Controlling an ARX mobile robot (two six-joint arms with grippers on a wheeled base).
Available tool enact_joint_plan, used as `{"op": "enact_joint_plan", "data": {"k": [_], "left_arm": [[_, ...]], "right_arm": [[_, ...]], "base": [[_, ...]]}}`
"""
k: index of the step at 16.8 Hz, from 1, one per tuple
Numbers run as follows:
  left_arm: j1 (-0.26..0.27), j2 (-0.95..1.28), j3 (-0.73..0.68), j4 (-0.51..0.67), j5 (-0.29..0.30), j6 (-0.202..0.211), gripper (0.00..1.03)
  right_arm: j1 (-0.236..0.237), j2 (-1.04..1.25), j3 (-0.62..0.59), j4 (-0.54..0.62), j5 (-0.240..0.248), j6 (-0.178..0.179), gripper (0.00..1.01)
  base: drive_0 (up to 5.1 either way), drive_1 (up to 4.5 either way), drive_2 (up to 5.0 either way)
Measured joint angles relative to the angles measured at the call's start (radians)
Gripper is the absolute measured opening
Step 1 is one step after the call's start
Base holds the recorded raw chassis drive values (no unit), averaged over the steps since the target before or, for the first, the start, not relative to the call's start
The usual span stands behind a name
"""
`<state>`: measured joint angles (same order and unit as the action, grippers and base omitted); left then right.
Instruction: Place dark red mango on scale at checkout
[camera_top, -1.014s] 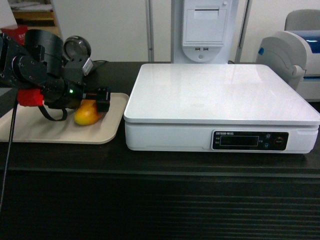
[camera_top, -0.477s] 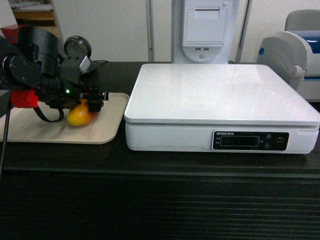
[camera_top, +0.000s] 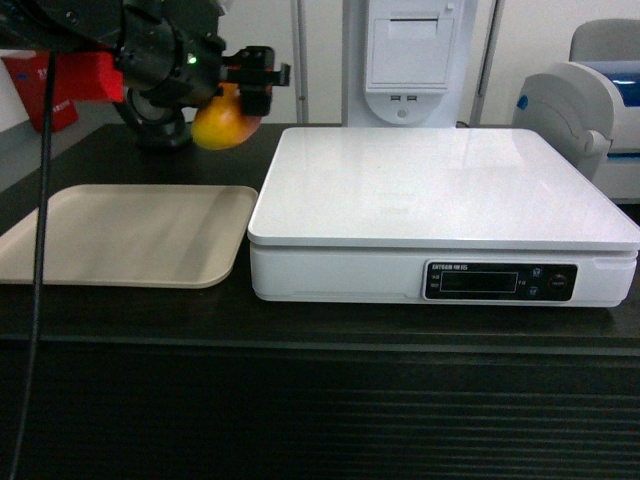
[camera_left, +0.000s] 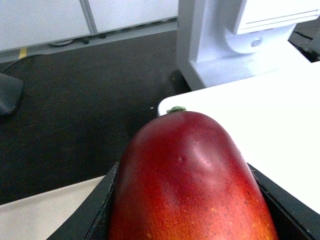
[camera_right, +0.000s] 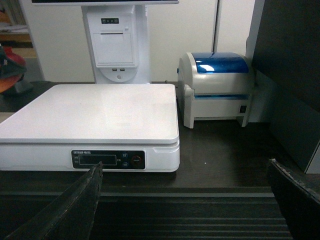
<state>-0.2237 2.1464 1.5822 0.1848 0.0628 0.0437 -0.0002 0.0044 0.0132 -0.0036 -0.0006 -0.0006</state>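
Checkout (camera_top: 150, 330): mango (camera_top: 222, 124) aloft (pincer-held (camera_top: 243, 95))

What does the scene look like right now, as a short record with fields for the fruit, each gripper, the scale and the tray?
fruit: dark red mango, glossy, held in the air left of the scale
left gripper: shut on the mango
right gripper: open, empty, facing the scale front
scale: wide white flat-topped scale, top bare
tray: beige flat tray, nothing on it
counter: dark ribbed checkout

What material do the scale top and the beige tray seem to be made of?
The scale top looks like glossy white plastic or coated metal, as it reflects the wall behind. The beige tray looks like matte moulded plastic, with dull, even colour and a rounded raised rim.
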Motion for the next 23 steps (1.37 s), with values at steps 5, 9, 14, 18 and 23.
{"op": "enact_joint_plan", "data": {"k": [5,9,14,18,23], "left_arm": [[-0.178,0.079,0.125,-0.072,-0.064,-0.062,0.64],[-0.267,0.168,0.198,-0.133,-0.089,-0.096,0.64],[-0.312,0.229,0.338,-0.196,-0.121,-0.119,0.64],[-0.338,0.284,0.399,-0.251,-0.142,-0.119,0.64],[-0.349,0.286,0.402,-0.248,-0.133,-0.114,0.94]], "right_arm": [[0.0,0.0,0.0,0.0,0.0,0.0,0.98],[0.0,0.0,0.0,0.0,0.0,0.0,0.98],[0.0,0.0,0.0,0.0,0.0,0.0,0.98],[0.0,0.0,0.0,0.0,0.0,0.0,0.98],[0.0,0.0,0.0,0.0,0.0,0.0,0.98]], "base": [[0.0,0.0,0.0],[0.0,0.0,0.0],[0.0,0.0,0.0],[0.0,0.0,0.0],[0.0,0.0,0.0]]}}
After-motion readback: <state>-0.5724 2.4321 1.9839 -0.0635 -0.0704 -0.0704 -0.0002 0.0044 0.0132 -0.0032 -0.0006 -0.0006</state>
